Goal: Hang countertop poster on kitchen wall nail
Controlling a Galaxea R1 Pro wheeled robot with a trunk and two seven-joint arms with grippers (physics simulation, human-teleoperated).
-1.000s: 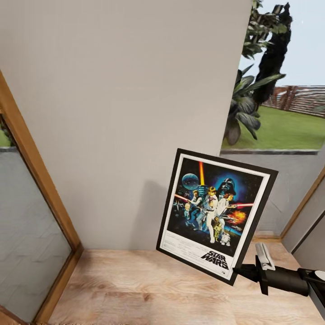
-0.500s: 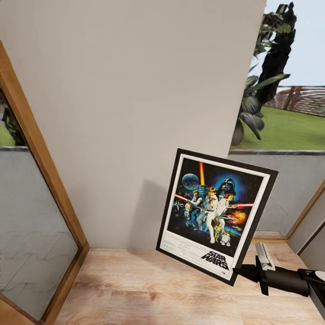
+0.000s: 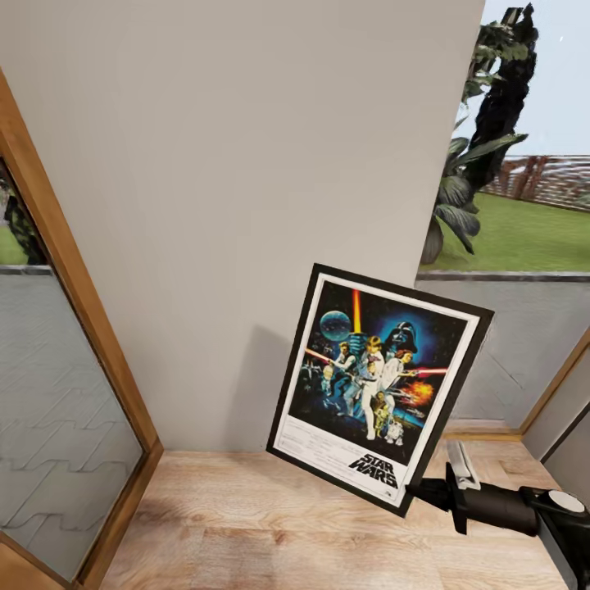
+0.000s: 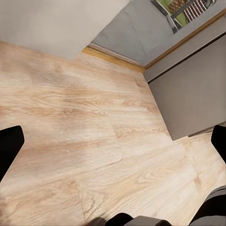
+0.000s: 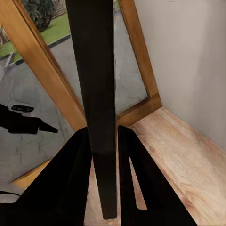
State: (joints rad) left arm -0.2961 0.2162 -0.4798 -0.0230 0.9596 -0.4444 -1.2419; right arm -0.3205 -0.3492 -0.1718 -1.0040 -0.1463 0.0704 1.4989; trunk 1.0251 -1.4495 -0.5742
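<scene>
Half done: right gripper [image 3: 428, 489] clamps the poster [image 3: 377, 385] lower right (carried, tilted); no nail visible yet.

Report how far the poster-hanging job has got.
Done: the poster is off the counter, clamped at its lower corner by the right gripper and held tilted above the wooden floor. In hand: carrying it beside a plain wall. Left: reaching a nail and hanging it.
</scene>
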